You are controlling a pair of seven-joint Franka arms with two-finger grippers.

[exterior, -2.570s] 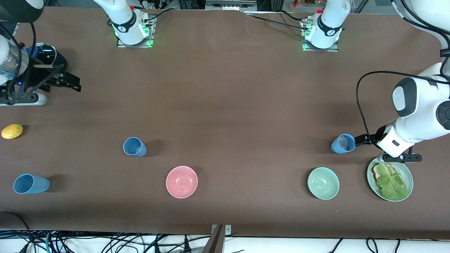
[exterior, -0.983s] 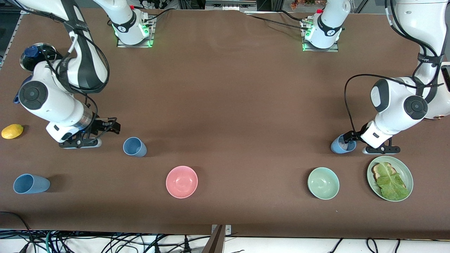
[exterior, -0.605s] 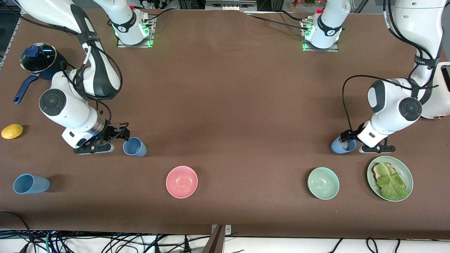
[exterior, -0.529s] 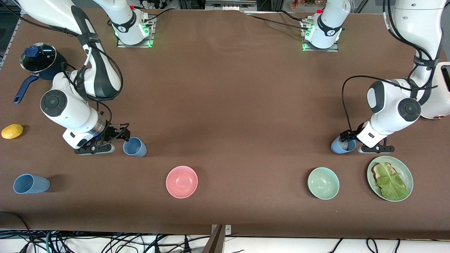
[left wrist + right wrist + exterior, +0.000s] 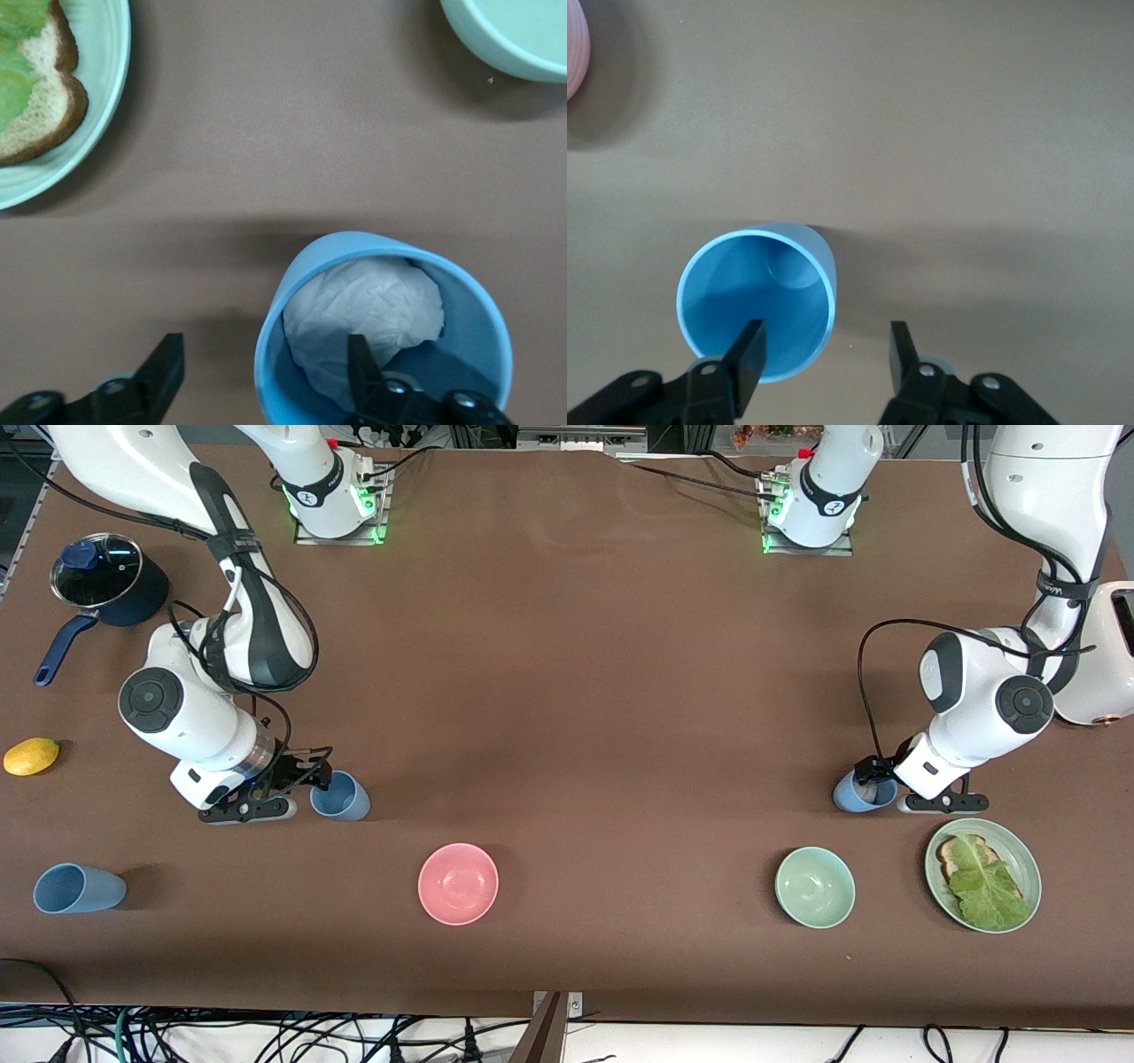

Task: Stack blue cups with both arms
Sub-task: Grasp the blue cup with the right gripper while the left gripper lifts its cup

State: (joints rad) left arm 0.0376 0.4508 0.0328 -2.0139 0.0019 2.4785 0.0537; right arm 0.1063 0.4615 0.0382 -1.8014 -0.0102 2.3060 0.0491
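Note:
Three blue cups stand apart on the brown table. One blue cup (image 5: 864, 792) (image 5: 478, 329) toward the left arm's end holds crumpled white paper (image 5: 368, 310). My left gripper (image 5: 873, 772) (image 5: 264, 379) is open astride its rim, with one finger inside and one outside, the wall between them. A second blue cup (image 5: 342, 796) (image 5: 744, 283) is empty. My right gripper (image 5: 312, 777) (image 5: 824, 352) is open astride its rim in the same way. The third blue cup (image 5: 78, 888) sits alone nearer the front camera at the right arm's end.
A pink bowl (image 5: 458, 883) and a pale green bowl (image 5: 815, 887) sit nearer the front camera. A green plate (image 5: 1026, 865) with bread and lettuce lies close to the left gripper. A lemon (image 5: 31, 755) and a navy saucepan (image 5: 106, 584) are at the right arm's end.
The right arm has swung across to the empty cup and lowered its gripper over the rim. The left gripper has edged a little onto its cup. Both pairs of fingers have narrowed.

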